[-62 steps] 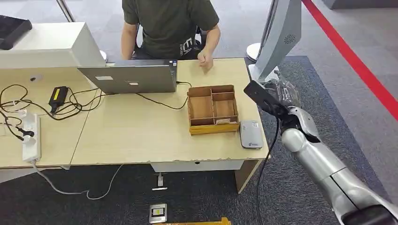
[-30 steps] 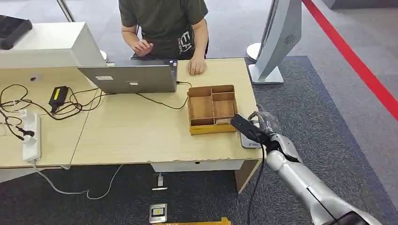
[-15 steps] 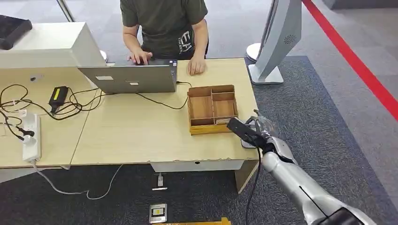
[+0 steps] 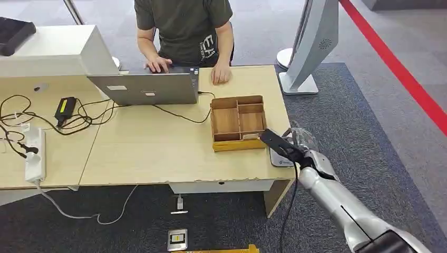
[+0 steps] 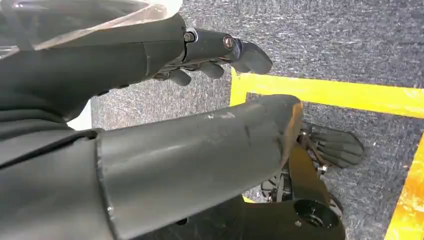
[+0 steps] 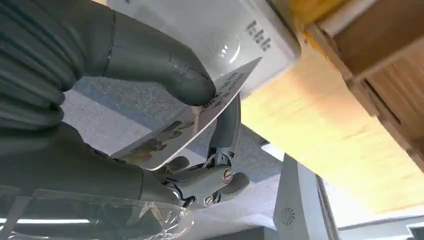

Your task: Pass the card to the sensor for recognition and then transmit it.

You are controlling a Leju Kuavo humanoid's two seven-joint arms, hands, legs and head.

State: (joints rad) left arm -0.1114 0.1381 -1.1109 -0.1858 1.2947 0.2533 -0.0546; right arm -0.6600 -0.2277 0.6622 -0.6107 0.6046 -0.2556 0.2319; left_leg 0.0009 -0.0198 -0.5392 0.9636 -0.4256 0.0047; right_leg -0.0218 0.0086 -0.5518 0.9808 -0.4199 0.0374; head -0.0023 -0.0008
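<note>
A: R hand (image 6: 165,100) is pinching the card (image 6: 187,122) betw. thumb and a finger, just above the grey sensor (image 4: 281,156) at the surface (image 4: 158,153) edge, beside the wooden tray (image 4: 239,122).

B: Card's look?

A: Thin, pale, w/ dark print and a brownish picture; it's sitting tilted. L hand (image 5: 150,55) is hanging over carpet, holding nothing, fingers loosely extended.

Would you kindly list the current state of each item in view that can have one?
card: pinched in the right hand, held over the sensor.
right hand: holds the card between thumb and a finger.
left hand: holds nothing, hanging above the floor.
sensor: flat on the desk corner, beside the tray.
wooden tray: compartments look empty.
laptop: open, a person typing on it.
</note>
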